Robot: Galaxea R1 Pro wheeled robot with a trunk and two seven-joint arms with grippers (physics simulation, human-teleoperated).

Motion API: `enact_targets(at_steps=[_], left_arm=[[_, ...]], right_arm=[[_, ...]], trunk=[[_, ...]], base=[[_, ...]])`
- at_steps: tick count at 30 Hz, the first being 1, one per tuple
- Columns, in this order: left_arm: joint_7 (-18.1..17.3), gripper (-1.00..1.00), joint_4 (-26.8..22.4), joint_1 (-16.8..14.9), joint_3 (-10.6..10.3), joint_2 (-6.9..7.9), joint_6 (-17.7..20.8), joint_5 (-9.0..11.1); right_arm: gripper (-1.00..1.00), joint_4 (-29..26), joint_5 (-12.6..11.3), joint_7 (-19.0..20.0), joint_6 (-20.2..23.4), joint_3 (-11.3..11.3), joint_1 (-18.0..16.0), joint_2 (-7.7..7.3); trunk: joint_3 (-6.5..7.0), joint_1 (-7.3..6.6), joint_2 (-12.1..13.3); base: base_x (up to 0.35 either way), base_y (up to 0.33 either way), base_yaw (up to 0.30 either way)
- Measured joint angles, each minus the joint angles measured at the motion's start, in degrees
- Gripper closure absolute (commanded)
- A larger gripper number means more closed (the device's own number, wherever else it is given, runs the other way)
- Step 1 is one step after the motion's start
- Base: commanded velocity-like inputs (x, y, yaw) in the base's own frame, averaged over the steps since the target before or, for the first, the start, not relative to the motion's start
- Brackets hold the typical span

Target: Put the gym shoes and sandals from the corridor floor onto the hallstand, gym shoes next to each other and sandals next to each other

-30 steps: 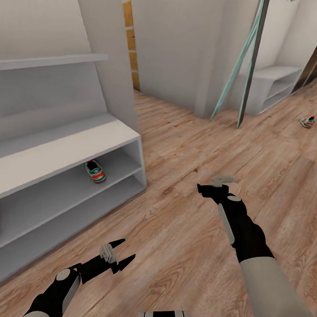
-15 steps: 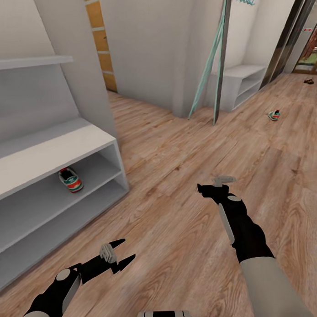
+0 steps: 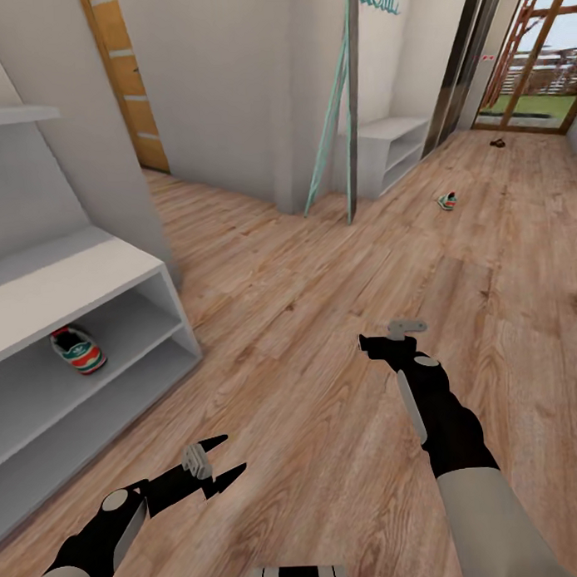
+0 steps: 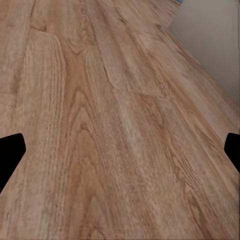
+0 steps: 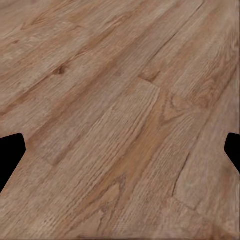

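The pale grey hallstand (image 3: pixel 80 279) stands at the left, with one gym shoe (image 3: pixel 77 349) on its upper open shelf level. The other gym shoe (image 3: pixel 447 201) lies far off on the corridor floor (image 3: pixel 321 262). Farther back, near the glass door, a small dark thing (image 3: pixel 499 143) lies on the floor; it may be a sandal, but it is too small to tell. My left gripper (image 3: pixel 226 457) hangs open and empty over the floor close to me. My right gripper (image 3: pixel 378 345) is open and empty too. Both wrist views look down on bare planks, with a fingertip (image 4: pixel 10 155) (image 5: pixel 10 155) at each edge.
A plain low white bench (image 3: pixel 383 148) stands against the far wall, with a teal-edged frame (image 3: pixel 336 95) leaning beside it. A wooden door (image 3: pixel 127 86) is behind the hallstand, and a glass door (image 3: pixel 522 64) at the far right. Wide floor lies between me and the far shoe.
The camera has swung to the right: the hallstand and its shoe slid left in the picture, and the glass door and dark thing came into sight. Both arms hold the same pose.
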Motion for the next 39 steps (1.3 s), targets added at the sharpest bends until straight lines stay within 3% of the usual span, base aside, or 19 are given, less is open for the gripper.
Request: enact_targets(at_steps=[14, 39], left_arm=[[0.0, -1.0, 0.0, 0.0, 0.0, -0.01, 0.0, 0.0], [0.1, -1.0, 0.0, 0.0, 0.1, -0.06, 0.1, 0.0]], right_arm=[[-1.0, 0.0, 0.0, 0.0, 0.0, 0.0, 0.0, 0.01], [-1.0, 0.2, 0.0, -0.1, 0.0, 0.1, 0.0, 0.01]], trunk=[[0.0, -0.02, 0.0], [0.0, -0.04, 0.0]], base=[[0.06, 0.0, -0.293], [0.337, 0.0, -0.263]])
